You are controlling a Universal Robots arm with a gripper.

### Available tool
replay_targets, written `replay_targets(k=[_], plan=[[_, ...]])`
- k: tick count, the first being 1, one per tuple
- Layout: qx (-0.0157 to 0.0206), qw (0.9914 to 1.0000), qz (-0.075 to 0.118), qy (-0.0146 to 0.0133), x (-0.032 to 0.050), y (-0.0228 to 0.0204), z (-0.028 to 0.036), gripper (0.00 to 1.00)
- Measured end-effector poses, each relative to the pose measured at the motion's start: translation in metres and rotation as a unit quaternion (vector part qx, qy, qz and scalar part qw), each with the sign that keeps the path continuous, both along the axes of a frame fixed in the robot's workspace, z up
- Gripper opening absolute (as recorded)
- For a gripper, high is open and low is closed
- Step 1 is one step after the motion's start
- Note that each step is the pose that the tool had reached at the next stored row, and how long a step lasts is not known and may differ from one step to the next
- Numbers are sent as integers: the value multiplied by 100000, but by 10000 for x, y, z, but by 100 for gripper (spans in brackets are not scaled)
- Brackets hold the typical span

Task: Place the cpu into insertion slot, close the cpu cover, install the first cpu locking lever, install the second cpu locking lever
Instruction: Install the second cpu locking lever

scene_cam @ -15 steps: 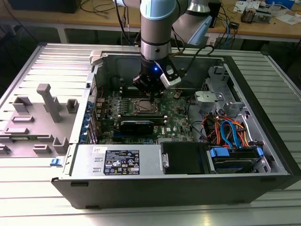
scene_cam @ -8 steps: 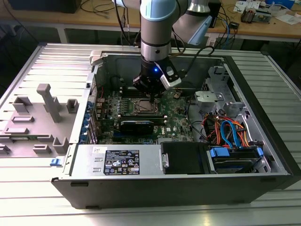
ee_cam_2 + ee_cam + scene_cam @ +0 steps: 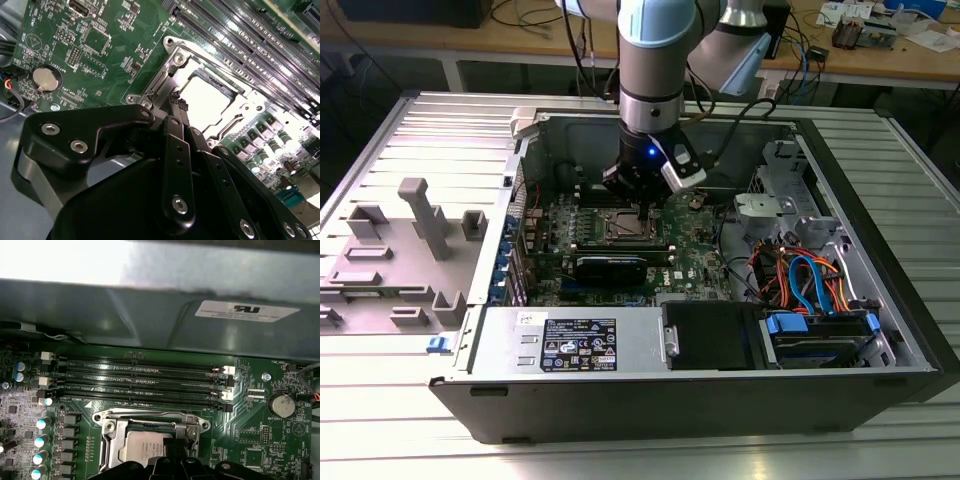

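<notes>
The cpu [image 3: 206,97] lies in the insertion slot [image 3: 623,228], its silver top [image 3: 142,449] showing through the cut-out. The cpu cover [image 3: 111,439] lies flat around it as a silvery frame [image 3: 241,109]. My gripper [image 3: 176,101] hangs just over the socket's edge on the coin battery's side, its black fingers [image 3: 175,145] drawn together with no gap showing. In the exterior view the gripper [image 3: 642,212] points straight down at the socket inside the open computer case. I cannot make out the locking levers beneath the fingertips.
Several memory slots [image 3: 140,382] run along one side of the socket, and a coin battery [image 3: 281,405] sits nearby. A long black card [image 3: 612,266], the power supply [image 3: 575,340] and a bundle of cables [image 3: 800,280] fill the case. A grey fixture tray [image 3: 400,250] lies at the exterior view's left.
</notes>
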State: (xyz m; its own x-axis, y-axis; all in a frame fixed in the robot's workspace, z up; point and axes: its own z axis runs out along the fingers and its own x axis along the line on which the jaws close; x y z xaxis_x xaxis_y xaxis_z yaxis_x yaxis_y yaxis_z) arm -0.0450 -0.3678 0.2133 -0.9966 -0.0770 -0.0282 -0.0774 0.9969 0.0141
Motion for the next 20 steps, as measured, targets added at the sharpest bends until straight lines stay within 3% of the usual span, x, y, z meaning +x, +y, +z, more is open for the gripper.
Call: replay_targets(k=[8,16,20], plan=[[-36,100000,1,4,0,-1,58,11],[-37,100000,-16,5,0,-1,202,11],[-33,99989,-1452,3,1,-1,204,11]])
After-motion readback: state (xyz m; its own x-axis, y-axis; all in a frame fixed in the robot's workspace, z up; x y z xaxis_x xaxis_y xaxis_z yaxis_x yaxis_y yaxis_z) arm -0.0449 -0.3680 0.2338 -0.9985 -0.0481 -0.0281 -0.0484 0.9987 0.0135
